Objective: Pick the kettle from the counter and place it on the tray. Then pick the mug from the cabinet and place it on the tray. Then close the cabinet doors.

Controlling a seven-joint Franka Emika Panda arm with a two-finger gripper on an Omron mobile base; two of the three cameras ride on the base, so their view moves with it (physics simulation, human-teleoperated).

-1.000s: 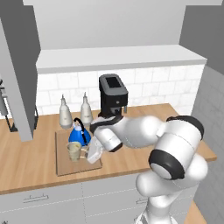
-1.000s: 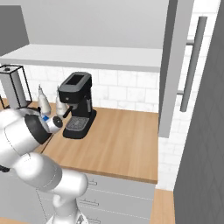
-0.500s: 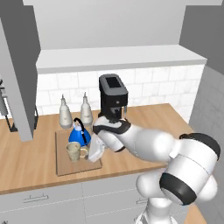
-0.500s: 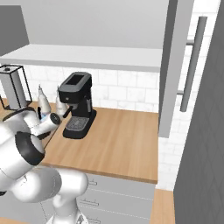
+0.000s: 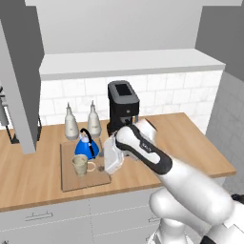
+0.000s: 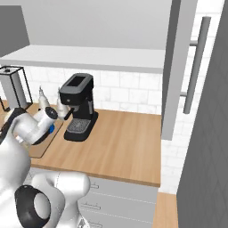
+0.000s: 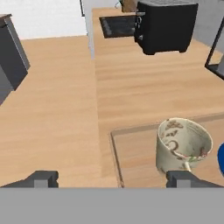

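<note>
The cream mug (image 5: 80, 165) stands upright on the pale wooden tray (image 5: 90, 179), just in front of the blue kettle (image 5: 87, 147), which is on the tray too. My gripper (image 5: 102, 166) hovers just right of the mug, open, with nothing between its fingers. In the hand view the mug (image 7: 181, 144) stands on the tray (image 7: 135, 153) just above the right fingertip (image 7: 183, 178), outside the gripper (image 7: 113, 179). A sliver of the kettle (image 7: 221, 159) shows at the right edge. The cabinet doors (image 5: 18, 95) (image 6: 178, 67) stand open above the counter (image 5: 186, 138).
Two white-grey bottles (image 5: 71, 123) stand behind the tray against the tiled wall. A black coffee machine (image 5: 123, 106) sits on the counter right beside my arm. A paper-towel stand (image 6: 12, 87) is at the far left. A black toaster (image 7: 165, 24) and a black cooktop lie ahead in the hand view.
My gripper has opened and let go of the mug, which stays standing on the tray. The hand has drawn back a little to the right, and the elbow has dropped.
</note>
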